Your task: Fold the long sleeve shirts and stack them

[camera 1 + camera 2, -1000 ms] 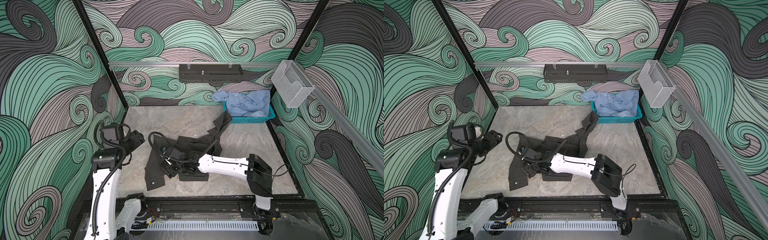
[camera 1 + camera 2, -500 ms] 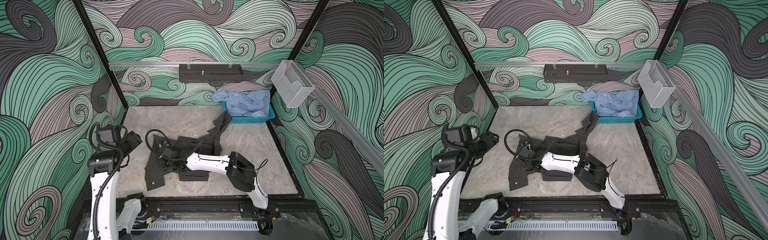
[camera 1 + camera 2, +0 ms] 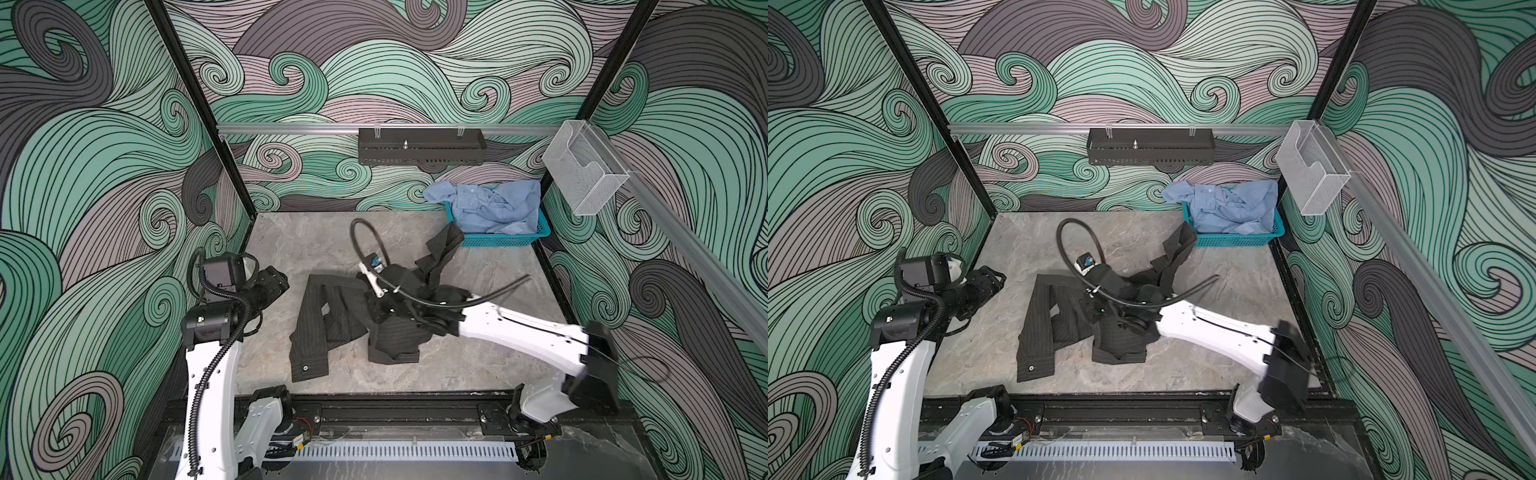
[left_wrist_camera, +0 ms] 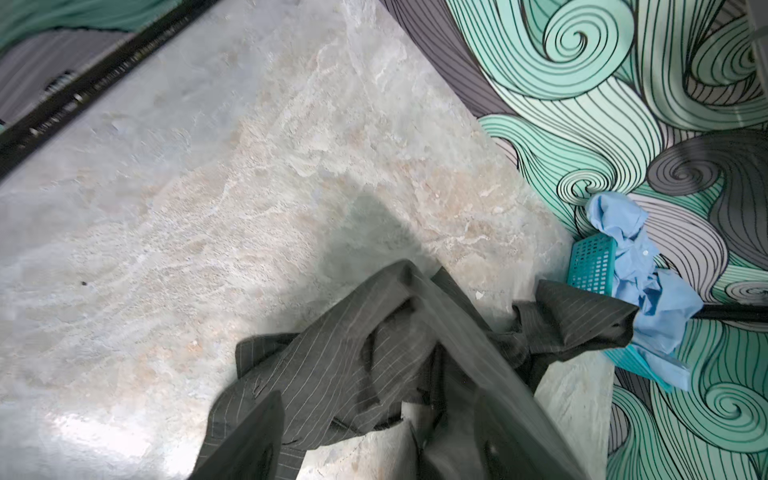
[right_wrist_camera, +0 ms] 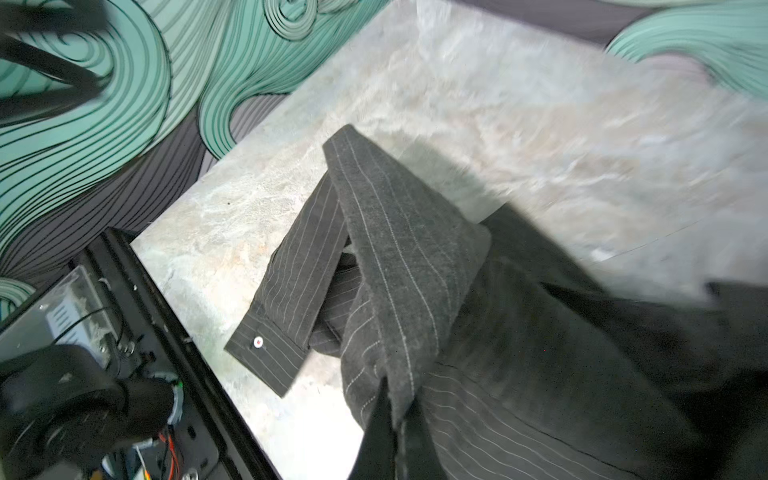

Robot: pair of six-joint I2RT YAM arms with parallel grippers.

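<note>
Sharing pinstriped shirt (image 5: 399, 249), wrist views differ: left adds blue shirt (image 4: 619, 220).

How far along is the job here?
Done: nothing folded or stacked. In hand: the right gripper is shut on the rumpled dark charcoal pinstriped cloth shirt; the left gripper hangs open, apart. Left: folding it, then the crumpled light blue cloth shirt lying in the teal plastic mesh basket, and stacking both.

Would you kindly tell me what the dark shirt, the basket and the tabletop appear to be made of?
Dark shirt: woven cloth, matte, slightly fuzzy, thin light pinstripes. Basket: likely teal plastic, moulded mesh holes. Tabletop: stone-look, veined grey, faint sheen; possibly laminate.
</note>
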